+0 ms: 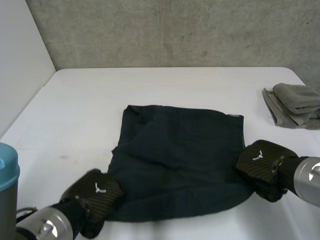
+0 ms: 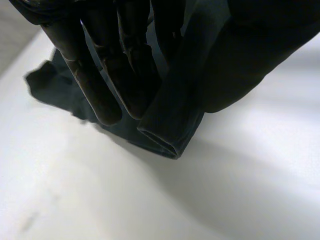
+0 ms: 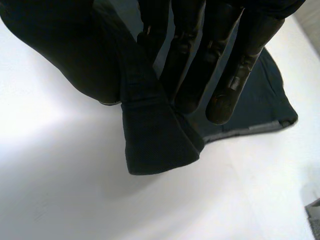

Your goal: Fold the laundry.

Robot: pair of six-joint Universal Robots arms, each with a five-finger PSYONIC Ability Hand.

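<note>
A dark navy garment (image 1: 177, 157) lies spread in the middle of the white table (image 1: 150, 85). My left hand (image 1: 97, 192) is at its near left corner. In the left wrist view the fingers (image 2: 100, 85) and thumb (image 2: 235, 55) pinch a fold of the navy cloth (image 2: 172, 120) between them. My right hand (image 1: 262, 167) is at the near right corner. Its fingers (image 3: 225, 85) and thumb (image 3: 65, 45) pinch a hemmed fold of the garment (image 3: 155, 140), which hangs a little above the table.
A stack of folded grey cloths (image 1: 295, 105) lies at the table's far right edge. A wall rises behind the table's far edge. Part of my left arm (image 1: 7, 180) stands at the near left.
</note>
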